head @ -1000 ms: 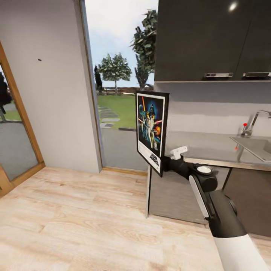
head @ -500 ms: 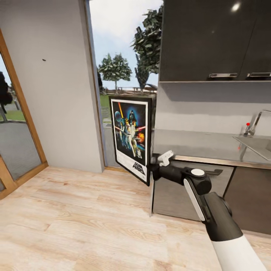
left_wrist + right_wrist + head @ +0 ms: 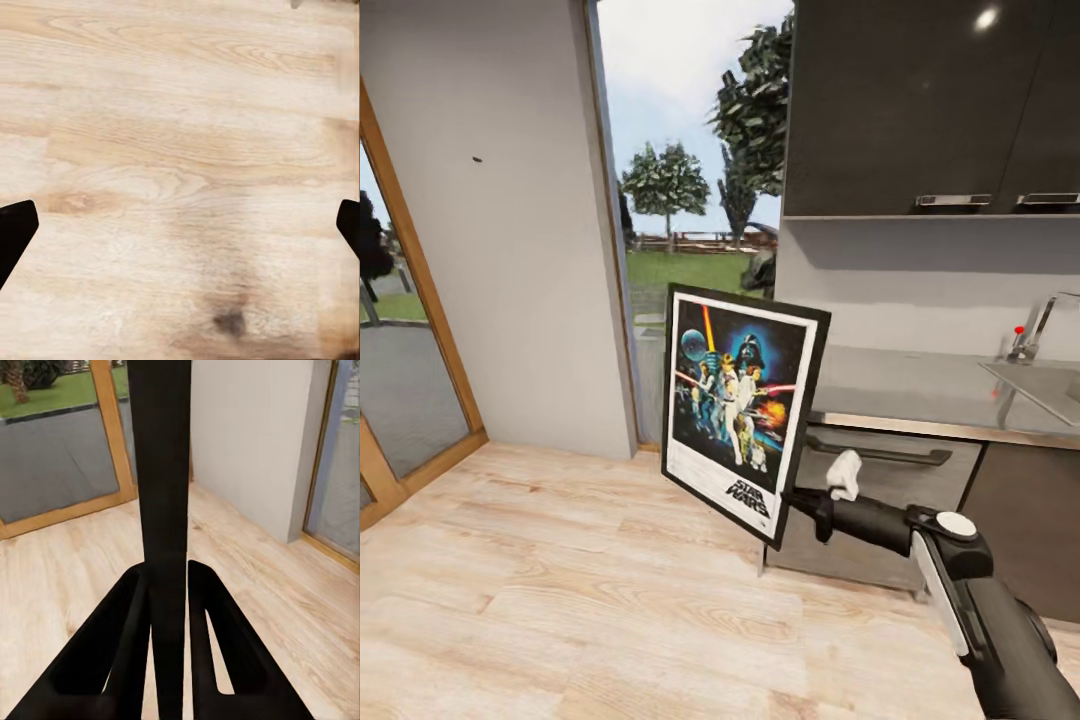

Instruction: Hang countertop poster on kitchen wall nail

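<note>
Lowered and swung face-on to us since a second ago, the poster (image 3: 745, 410) is held slightly tilted in front of the kitchen countertop (image 3: 920, 395), its lower edge pinched by our right gripper (image 3: 792, 502). Our left gripper's (image 3: 180, 225) fingers stand spread over floorboards (image 3: 180, 112). Carrying underway; next we lift toward the wall nail (image 3: 478, 159) at ten o'clock.
</note>
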You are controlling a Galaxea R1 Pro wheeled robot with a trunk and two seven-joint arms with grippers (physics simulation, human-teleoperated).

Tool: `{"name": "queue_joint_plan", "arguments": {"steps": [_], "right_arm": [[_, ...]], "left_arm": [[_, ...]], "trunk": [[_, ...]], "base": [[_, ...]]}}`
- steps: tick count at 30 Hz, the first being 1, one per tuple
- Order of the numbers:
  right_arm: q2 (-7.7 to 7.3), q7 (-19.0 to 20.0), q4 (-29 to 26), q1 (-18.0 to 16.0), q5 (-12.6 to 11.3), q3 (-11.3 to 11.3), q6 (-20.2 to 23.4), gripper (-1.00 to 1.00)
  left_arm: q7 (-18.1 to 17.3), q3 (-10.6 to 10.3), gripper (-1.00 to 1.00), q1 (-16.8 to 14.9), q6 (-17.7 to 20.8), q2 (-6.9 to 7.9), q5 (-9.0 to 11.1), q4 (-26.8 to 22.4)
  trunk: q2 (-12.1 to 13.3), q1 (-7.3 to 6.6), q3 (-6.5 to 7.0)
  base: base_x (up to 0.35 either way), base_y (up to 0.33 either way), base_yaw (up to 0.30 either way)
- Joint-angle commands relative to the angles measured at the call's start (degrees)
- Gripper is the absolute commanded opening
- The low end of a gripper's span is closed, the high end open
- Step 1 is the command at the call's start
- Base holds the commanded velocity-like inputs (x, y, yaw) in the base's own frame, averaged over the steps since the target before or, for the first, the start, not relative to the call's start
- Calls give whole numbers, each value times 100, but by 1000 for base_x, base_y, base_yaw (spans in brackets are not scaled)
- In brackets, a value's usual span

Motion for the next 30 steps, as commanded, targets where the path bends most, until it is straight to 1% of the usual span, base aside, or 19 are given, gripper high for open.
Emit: {"name": "queue_joint_plan", "arguments": {"steps": [1,3,4,5,6,9,11,17,30], "right_arm": [[-2,78,17,32,-24,-66,-4,-100],[-6,183,174,170,-26,-199,-131,-100],[-6,251,330,332,-35,-622,-209,-100],[0,257,334,340,-40,-856,-208,-100],[2,263,330,343,-42,-988,-198,-100],[3,275,317,344,-48,-1012,-193,-100],[3,353,312,344,-48,-1020,-192,-100],[-2,735,307,345,-37,-1034,-197,-100],[3,828,299,345,-40,-1029,-207,-100]], "left_arm": [[-121,17,100,0,-5,-2,-1,-4],[-317,18,100,0,-3,-2,-4,-4],[-444,25,100,0,-4,-2,1,-12],[-450,26,100,0,-5,-2,2,-13],[-453,23,100,0,-2,-2,3,-19],[-454,20,100,0,0,-2,7,-21],[-454,19,100,0,1,-2,9,-22],[-454,18,100,0,8,-2,11,-22],[-454,18,100,0,8,-2,9,-15]], "trunk": [[-3,0,-5],[-3,0,-5],[-3,0,-5],[-3,0,-5],[37,-22,13],[157,-88,67],[238,-132,103],[478,-263,211],[1000,-549,444]], "base": [[0,0,0],[0,0,0],[0,0,0],[0,0,0],[0,0,0],[0,0,0],[0,0,0],[0,0,0],[0,0,0]]}}
